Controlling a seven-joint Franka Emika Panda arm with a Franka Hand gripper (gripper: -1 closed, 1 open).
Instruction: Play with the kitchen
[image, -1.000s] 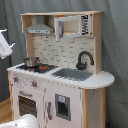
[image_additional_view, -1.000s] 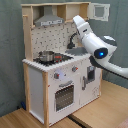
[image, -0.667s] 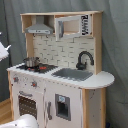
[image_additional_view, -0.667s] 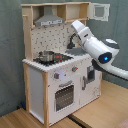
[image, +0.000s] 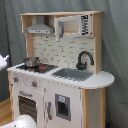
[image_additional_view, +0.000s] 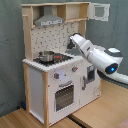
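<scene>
White glossy arm (image_additional_view: 100, 56) is reaching in from the right of the second exterior view toward the middle of the kitchen (image_additional_view: 57, 75); its end effector is hiding behind the wrist in front of the counter, so whether it is clenched or released cannot be told. Kitchen is standing at frame centre in both exterior views. Risk: the reach is likely knocking the small metal pot (image_additional_view: 46, 56) off the stovetop, or catching the curved black faucet (image: 84, 59). Matte white panels, pale wood edges, tile-patterned backsplash, grey steel sink (image: 72, 75).

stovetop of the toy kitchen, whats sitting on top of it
A small metal pot stands on the stovetop at its back corner near the backsplash. What the pot holds cannot be seen.
</scene>
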